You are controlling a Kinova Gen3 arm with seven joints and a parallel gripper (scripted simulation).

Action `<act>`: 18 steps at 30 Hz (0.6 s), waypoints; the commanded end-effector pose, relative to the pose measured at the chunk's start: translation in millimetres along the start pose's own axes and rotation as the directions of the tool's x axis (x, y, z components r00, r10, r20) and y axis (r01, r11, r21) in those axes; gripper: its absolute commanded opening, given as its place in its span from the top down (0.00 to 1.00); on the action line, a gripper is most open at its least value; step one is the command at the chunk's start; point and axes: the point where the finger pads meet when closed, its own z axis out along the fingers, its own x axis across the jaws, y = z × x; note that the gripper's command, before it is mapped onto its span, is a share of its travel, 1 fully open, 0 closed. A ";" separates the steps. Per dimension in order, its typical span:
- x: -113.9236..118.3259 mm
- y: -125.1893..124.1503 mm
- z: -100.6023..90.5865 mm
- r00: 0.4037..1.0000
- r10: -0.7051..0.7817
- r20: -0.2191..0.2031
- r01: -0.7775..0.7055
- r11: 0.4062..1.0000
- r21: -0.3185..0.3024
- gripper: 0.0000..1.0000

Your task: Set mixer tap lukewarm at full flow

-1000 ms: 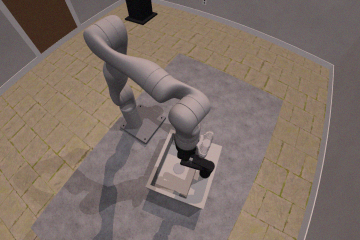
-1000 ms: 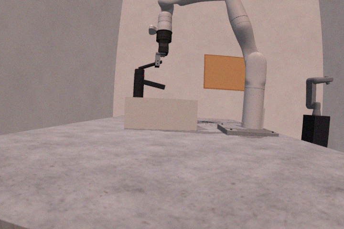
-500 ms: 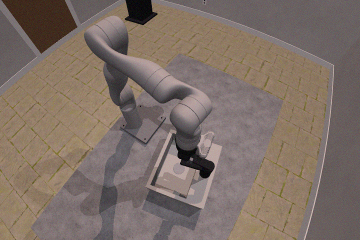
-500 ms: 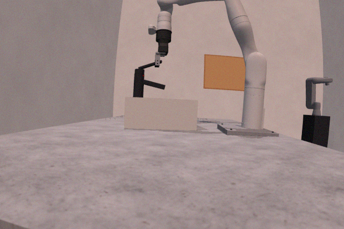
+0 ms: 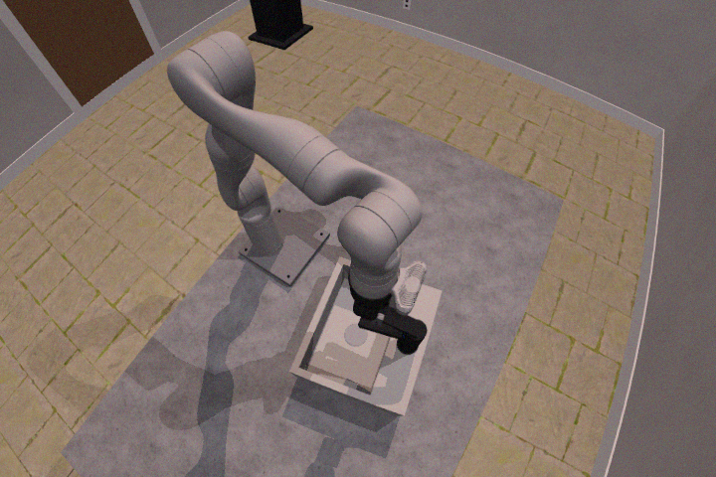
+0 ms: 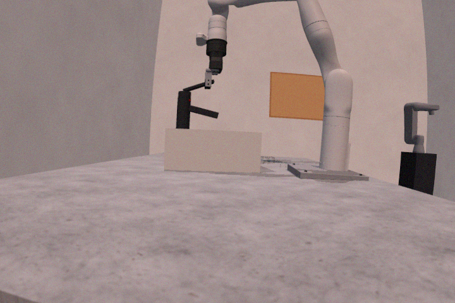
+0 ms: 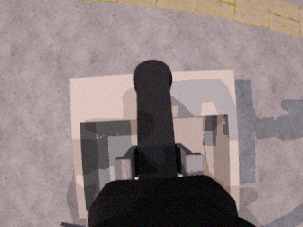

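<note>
Mixer tap (image 6: 182,110), black, stands at the sink's (image 6: 212,150) back edge, its lever (image 6: 196,86) tilted upward toward three o'clock in the exterior view, directly above the spout (image 6: 203,112), with the gripper (image 6: 208,83) reaching down from twelve o'clock and clamped on the lever's tip.

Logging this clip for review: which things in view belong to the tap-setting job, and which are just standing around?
Part of the job:
- black mixer tap
- its lever, raised and pointing out over the spout
- gripper, shut on the lever's end
- red dot on the tap body
- sink block

Just standing about:
- orange panel on the wall
- second grey arm on a black pedestal
- brown door
</note>
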 end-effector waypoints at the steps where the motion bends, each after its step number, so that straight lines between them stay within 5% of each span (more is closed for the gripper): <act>1: 0.1 -2.5 -4.6 1.000 -0.001 -0.003 0.001 1.000 0.012 1.00; 18: 0.1 -3.4 -5.9 1.000 -0.001 -0.003 0.001 1.000 0.012 1.00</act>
